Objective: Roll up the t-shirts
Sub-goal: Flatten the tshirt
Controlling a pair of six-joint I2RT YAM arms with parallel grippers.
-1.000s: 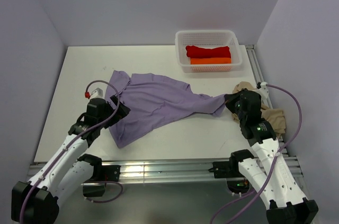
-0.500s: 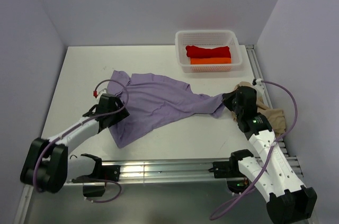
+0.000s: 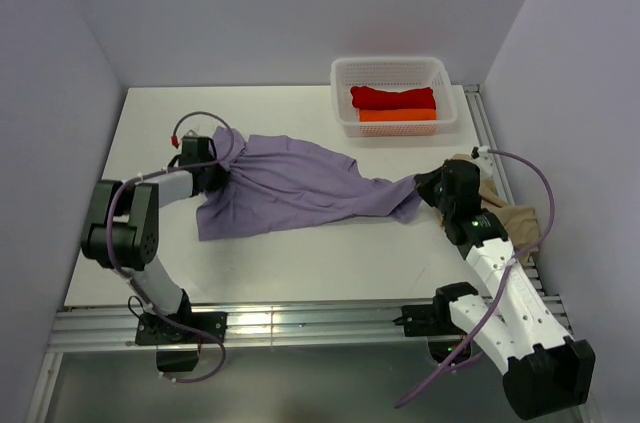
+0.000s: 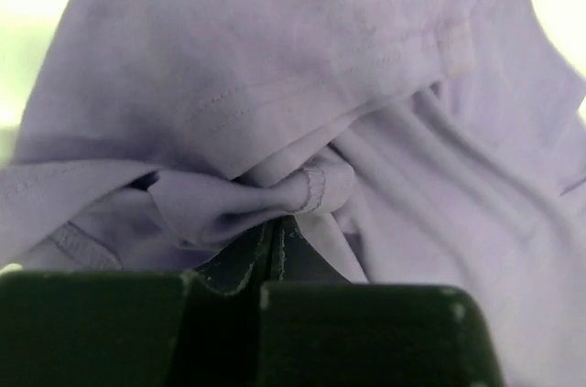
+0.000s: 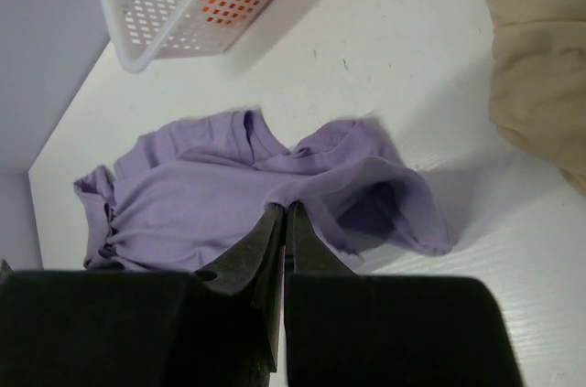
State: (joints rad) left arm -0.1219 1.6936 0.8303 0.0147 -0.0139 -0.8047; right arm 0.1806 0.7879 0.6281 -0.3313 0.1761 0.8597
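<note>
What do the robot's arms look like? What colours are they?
The left arm and right arm are both white tubes with chunky black joints and black fingers. A purple cable loops along each; the left one's carries a small red tag.

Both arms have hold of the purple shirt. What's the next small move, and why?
Probably draw the left gripper and right gripper slightly apart, low over the table, to stretch the lavender t-shirt flat. Each is shut on an opposite end, yet the cloth between them lies bunched and creased, too rumpled to roll.
</note>
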